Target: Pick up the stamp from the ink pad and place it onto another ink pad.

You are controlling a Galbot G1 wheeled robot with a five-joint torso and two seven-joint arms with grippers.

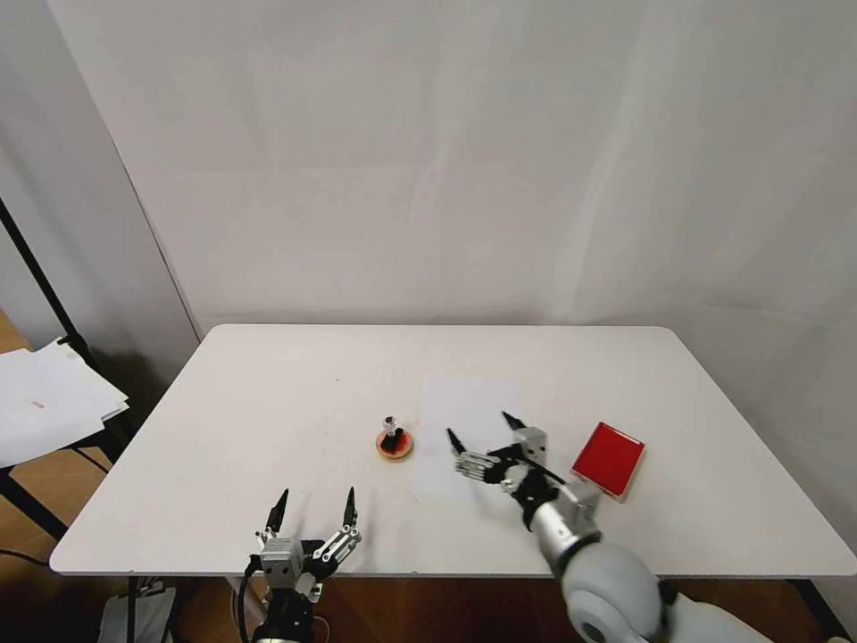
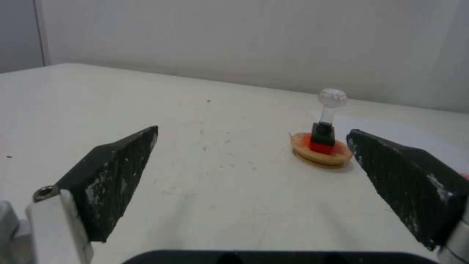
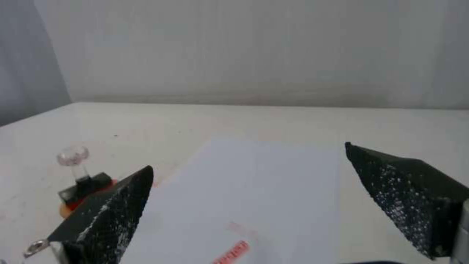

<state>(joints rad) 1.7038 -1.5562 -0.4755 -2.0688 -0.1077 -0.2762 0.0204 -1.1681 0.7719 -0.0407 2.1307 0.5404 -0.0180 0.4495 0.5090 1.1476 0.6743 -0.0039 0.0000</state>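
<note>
The stamp (image 1: 390, 430) (image 2: 325, 126) (image 3: 78, 172), a black base with a clear round knob, stands upright on the small round tan-rimmed pad (image 1: 395, 446) (image 2: 322, 154) (image 3: 66, 211) near the table's middle. The red square ink pad (image 1: 608, 459) lies to the right with nothing on it. Between the two pads my right gripper (image 1: 479, 428) (image 3: 247, 157) hovers open over a white sheet, a short way right of the stamp and holding nothing. My left gripper (image 1: 317, 496) (image 2: 253, 132) rests open near the table's front edge, pointing toward the stamp from a distance.
A white paper sheet (image 1: 469, 402) (image 3: 254, 190) with a small red mark lies flat on the white table (image 1: 268, 384). Off the table's left side, a stand holds loose papers (image 1: 45, 402). White curtains hang behind the table.
</note>
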